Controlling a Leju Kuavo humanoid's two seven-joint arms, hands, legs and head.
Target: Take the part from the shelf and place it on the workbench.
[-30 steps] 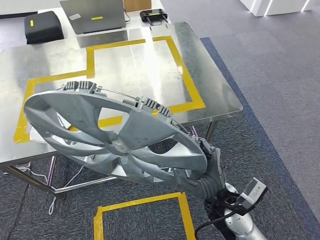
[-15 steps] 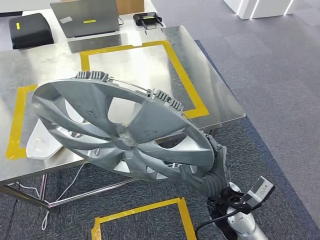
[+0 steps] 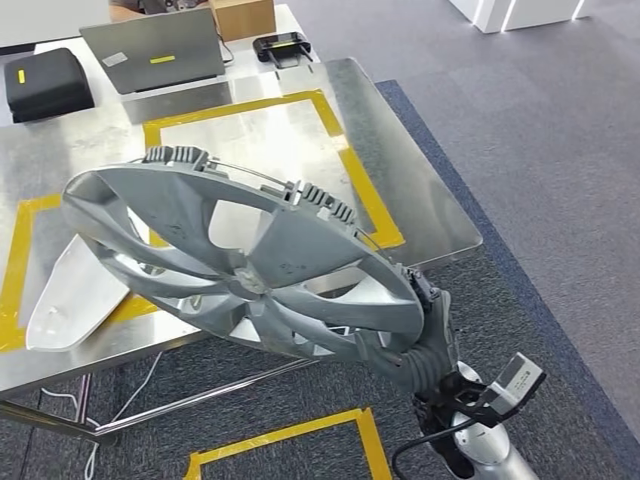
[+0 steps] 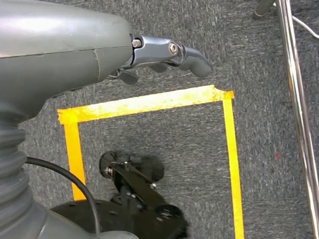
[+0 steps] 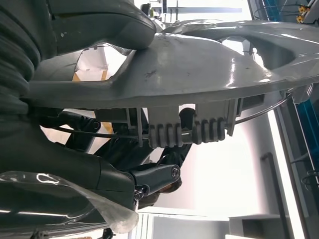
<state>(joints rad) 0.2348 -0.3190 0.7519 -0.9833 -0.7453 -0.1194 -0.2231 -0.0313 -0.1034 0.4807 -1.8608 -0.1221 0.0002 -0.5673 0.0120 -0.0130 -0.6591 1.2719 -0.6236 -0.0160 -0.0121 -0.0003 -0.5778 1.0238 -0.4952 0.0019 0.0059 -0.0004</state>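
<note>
The part is a large silver wheel cover (image 3: 249, 265) with curved spokes and ribbed clips on its rim. My right hand (image 3: 423, 350) grips its near right rim and holds it tilted in the air over the front edge of the steel workbench (image 3: 430, 205). In the right wrist view the cover (image 5: 195, 64) lies across the picture with the thick thumb (image 5: 97, 27) pressed on it. My left hand (image 4: 75, 45) hangs above the carpet, fingers straight, holding nothing.
Yellow tape marks rectangles on the workbench. A white curved part (image 3: 72, 295) lies on its front left. A laptop (image 3: 155, 50), a black case (image 3: 47, 82) and a controller (image 3: 281, 46) sit at the back. A taped yellow square (image 3: 302, 440) marks the floor below.
The whole view has shifted, so the camera has moved: the workbench sits lower and more to the left in the picture. The wheel cover stays in my right hand.
</note>
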